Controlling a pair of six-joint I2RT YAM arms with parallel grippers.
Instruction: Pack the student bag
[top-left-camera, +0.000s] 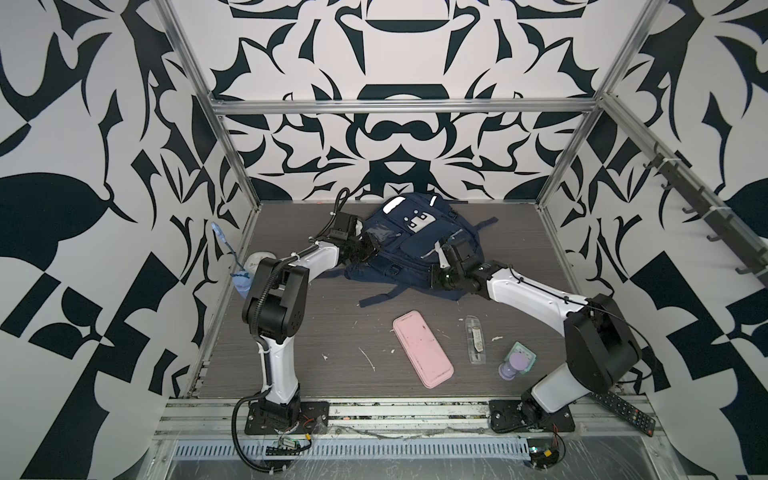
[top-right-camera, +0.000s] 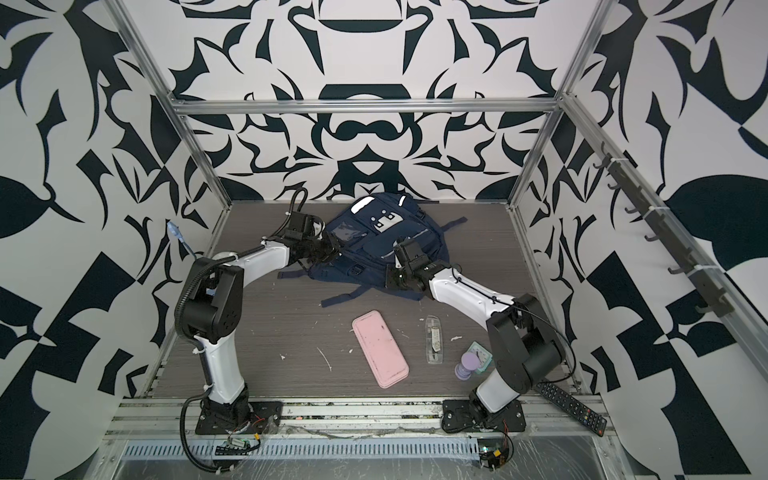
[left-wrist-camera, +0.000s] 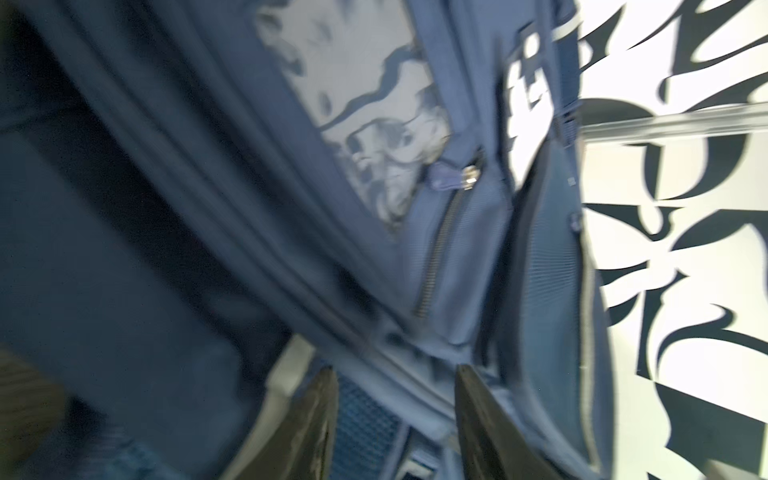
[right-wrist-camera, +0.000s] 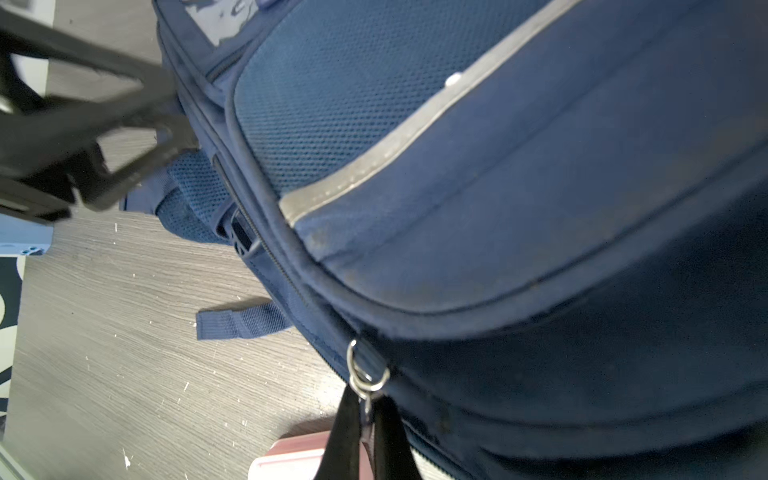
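The student bag (top-left-camera: 415, 245) (top-right-camera: 382, 245), navy with white strips and a dotted patch, lies flat at the back middle of the table in both top views. My left gripper (top-left-camera: 371, 249) (top-right-camera: 332, 251) is at the bag's left side. In the blurred left wrist view it (left-wrist-camera: 395, 370) stands open, its jaws apart over the bag's mesh and seams (left-wrist-camera: 208, 208). My right gripper (top-left-camera: 433, 277) (top-right-camera: 391, 277) is at the bag's front edge. It (right-wrist-camera: 368, 399) is shut on a zipper pull (right-wrist-camera: 365, 374) with a metal ring, on the bag (right-wrist-camera: 540, 208).
A pink pencil case (top-left-camera: 423, 349), a clear slim case (top-left-camera: 476, 340), a purple bottle (top-left-camera: 510, 368) and a teal box (top-left-camera: 523, 354) lie on the front of the table. A remote (top-left-camera: 623, 411) rests on the front rail. Loose bag straps (top-left-camera: 382, 296) trail forward.
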